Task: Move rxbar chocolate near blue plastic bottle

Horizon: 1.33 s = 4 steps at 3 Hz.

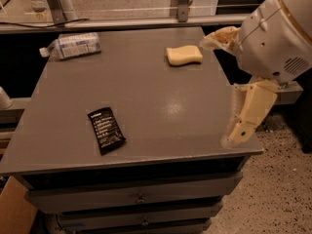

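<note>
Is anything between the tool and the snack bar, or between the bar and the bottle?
Nothing visible. The tool is at the table's right edge, the snack bar front left, the bottle back left; only bare table lies between them. The sponge sits back right, off both paths.

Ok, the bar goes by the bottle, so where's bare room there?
Bare tabletop runs from the blue plastic bottle right to the yellow sponge, and forward to the rxbar chocolate. Crowded only at the right edge, where the open gripper hangs.
</note>
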Tool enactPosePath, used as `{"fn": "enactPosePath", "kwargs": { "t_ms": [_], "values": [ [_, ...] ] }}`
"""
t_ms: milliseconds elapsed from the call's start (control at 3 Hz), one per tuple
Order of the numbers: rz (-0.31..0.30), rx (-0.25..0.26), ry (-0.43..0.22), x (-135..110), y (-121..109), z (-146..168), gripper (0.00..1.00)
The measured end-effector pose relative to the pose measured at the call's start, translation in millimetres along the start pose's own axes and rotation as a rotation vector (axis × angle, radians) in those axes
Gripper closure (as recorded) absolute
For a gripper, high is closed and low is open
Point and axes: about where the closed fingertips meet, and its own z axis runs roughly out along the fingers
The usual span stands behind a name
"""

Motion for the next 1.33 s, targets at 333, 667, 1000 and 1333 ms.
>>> {"fn": "enactPosePath", "kwargs": {
  "t_ms": [333,667,1000,1333],
  "values": [
    [0.01,0.012,-0.035,2,-1,2,0.0],
    [0.02,0.003,-0.15,-15,-6,39,0.0],
    [0.009,-0.02,-0.258,-48,-16,88,0.0],
    [0.007,-0.044,-0.353,-79,-19,133,0.0]
  ]
}}
